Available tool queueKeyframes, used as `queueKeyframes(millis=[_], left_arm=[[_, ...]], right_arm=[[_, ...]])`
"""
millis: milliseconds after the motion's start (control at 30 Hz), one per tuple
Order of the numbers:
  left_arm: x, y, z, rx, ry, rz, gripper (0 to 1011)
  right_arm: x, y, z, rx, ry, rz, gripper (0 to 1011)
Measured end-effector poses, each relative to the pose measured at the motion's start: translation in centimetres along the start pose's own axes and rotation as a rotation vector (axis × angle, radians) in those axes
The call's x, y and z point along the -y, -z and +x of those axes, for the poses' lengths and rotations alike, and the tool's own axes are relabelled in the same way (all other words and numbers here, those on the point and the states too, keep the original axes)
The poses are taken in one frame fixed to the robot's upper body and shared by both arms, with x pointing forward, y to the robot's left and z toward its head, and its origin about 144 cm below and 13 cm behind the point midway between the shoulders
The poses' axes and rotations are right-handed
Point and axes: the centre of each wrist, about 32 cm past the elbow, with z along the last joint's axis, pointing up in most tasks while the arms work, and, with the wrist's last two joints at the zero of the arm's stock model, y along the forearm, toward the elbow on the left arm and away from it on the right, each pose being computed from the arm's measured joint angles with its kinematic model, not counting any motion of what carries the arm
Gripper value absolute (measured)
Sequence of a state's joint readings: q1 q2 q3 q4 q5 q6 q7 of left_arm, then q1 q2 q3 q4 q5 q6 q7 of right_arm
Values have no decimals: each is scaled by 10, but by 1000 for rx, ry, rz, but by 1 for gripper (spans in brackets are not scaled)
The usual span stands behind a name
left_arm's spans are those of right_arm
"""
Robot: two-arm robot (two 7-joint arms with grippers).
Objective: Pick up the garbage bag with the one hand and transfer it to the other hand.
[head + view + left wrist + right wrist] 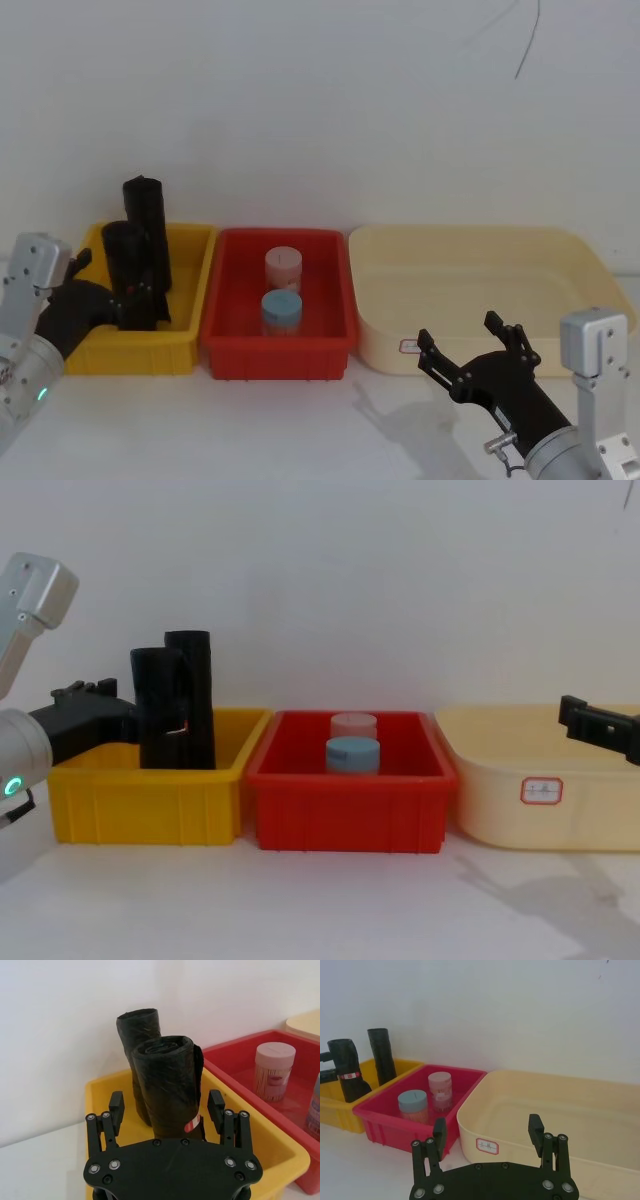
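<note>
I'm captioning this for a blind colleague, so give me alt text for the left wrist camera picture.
The open left claw straddles, without gripping, a black garbage bag roll with a red-and-white label, standing in a yellow bin. A plain black roll stands behind it, and a red bin with a jar sits alongside.

Black garbage bag (167, 1080), red-and-white label (192, 1125), upright in yellow bin (100, 1100), between left gripper's (166, 1103) spread fingers (116, 1106)
</note>
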State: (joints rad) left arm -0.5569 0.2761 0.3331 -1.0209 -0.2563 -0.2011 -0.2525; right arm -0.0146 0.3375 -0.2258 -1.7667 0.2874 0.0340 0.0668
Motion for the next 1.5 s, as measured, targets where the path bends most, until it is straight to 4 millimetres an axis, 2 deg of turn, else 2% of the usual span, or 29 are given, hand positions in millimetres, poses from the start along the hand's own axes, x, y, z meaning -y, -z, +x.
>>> queueKeyframes(millis=[467, 767, 800, 900, 933, 1233, 1500], left_arm=[[17, 3, 0, -35, 3, -14, 998], [22, 3, 0, -54, 3, -21, 771], [22, 3, 0, -55, 4, -23, 716], [22, 2, 0, -54, 8, -29, 658], [21, 1, 0, -53, 11, -34, 605], [11, -12, -1, -37, 28, -88, 519], [-1, -36, -5, -17, 51, -188, 469]], right_arm=[[0, 0, 0, 0, 0, 0, 1000], [0, 0, 0, 0, 0, 0, 1000], [0, 0, 0, 0, 0, 0, 1000], [0, 0, 0, 0, 0, 0, 999], [0, 0, 0, 0, 0, 0, 1000], [0, 0, 0, 0, 0, 0, 1000], [0, 0, 0, 0, 0, 0, 1000]])
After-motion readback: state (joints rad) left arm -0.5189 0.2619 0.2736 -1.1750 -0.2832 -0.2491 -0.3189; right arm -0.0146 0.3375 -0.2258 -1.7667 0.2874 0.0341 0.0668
